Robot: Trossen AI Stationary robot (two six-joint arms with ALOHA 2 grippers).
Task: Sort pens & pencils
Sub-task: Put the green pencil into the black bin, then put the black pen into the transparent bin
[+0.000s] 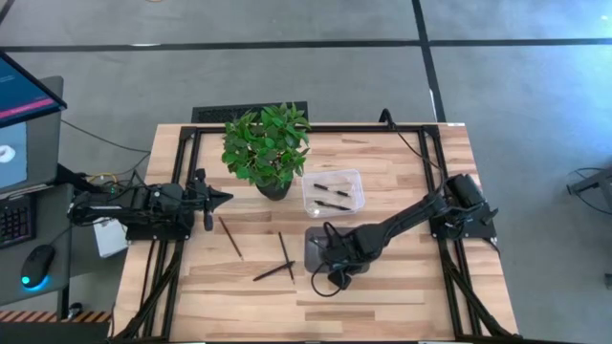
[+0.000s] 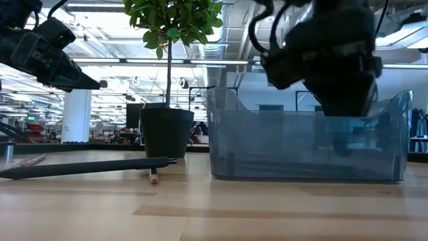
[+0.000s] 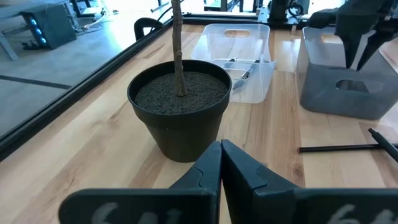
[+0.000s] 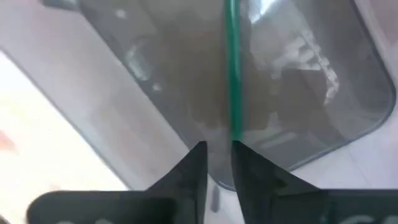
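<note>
A: Right end effector [image 4: 216, 148]?
B: Over the grey bin [image 1: 320, 239], fingers slightly apart beside a green pencil [image 4: 232, 74]; grip or release, I cannot tell.
A: Left end effector [image 3: 221, 163]?
B: Closed, idle near the plant pot [image 3: 180, 106].
A: Remaining?
B: Three sticks [image 1: 277, 258] on the table [image 1: 402, 287]; I judge fetching one comes next.

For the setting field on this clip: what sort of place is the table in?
Probably an open-plan lab or office workshop. The wooden table stands on a grey concrete floor, a desk with a monitor and mouse sits beside it, and the low view shows exposed ceiling ducts.
</note>
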